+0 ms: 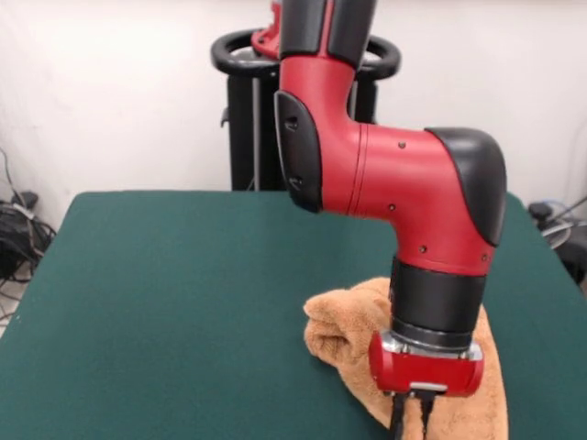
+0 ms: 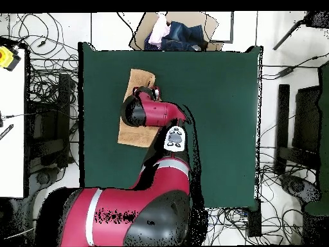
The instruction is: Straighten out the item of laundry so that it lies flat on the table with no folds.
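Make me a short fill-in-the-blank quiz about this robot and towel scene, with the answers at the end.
1. The towel lies on a table whose top is dark ____.
2. The towel's colour is light orange-____.
3. In the front view, the towel's left end is ____, not flat.
4. The gripper sits directly over the ____.

Answers: green; tan; bunched; towel

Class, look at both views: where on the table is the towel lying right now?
The towel lies bunched at the front view's lower right, under the gripper. Overhead, it sits in the green table's upper-left part, partly hidden by the arm.
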Robot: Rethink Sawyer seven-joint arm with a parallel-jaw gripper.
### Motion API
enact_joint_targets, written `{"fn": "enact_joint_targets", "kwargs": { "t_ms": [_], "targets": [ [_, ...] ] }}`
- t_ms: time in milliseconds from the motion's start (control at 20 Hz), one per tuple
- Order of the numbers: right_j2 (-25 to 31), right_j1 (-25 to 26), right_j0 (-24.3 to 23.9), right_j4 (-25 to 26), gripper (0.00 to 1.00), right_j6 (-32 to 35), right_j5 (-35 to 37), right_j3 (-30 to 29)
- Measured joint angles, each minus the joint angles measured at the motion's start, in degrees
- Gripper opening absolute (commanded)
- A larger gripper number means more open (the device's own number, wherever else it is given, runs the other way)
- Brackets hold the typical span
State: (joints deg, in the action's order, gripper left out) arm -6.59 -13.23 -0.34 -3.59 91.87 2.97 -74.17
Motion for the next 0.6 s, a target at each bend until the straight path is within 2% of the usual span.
{"fn": "enact_joint_targets", "kwargs": {
  "t_ms": [150, 200, 300, 350, 400, 600],
  "targets": [
    [0.0, 0.4, -0.5, -1.6, 0.0, 0.0, 8.2, 2.1],
    [0.0, 0.6, -1.1, -2.8, 0.0, 0.0, 17.8, 4.2],
    [0.0, 0.6, -1.4, -3.4, 0.0, 0.0, 24.1, 5.6],
    [0.0, 0.5, -1.7, -3.7, 0.0, 0.0, 29.2, 6.6],
    [0.0, 0.3, -2.2, -3.8, 0.0, 0.0, 37.5, 8.3],
    [0.0, -0.3, -3.2, -3.8, 0.0, 0.0, 50.5, 11.4]
  ]
}}
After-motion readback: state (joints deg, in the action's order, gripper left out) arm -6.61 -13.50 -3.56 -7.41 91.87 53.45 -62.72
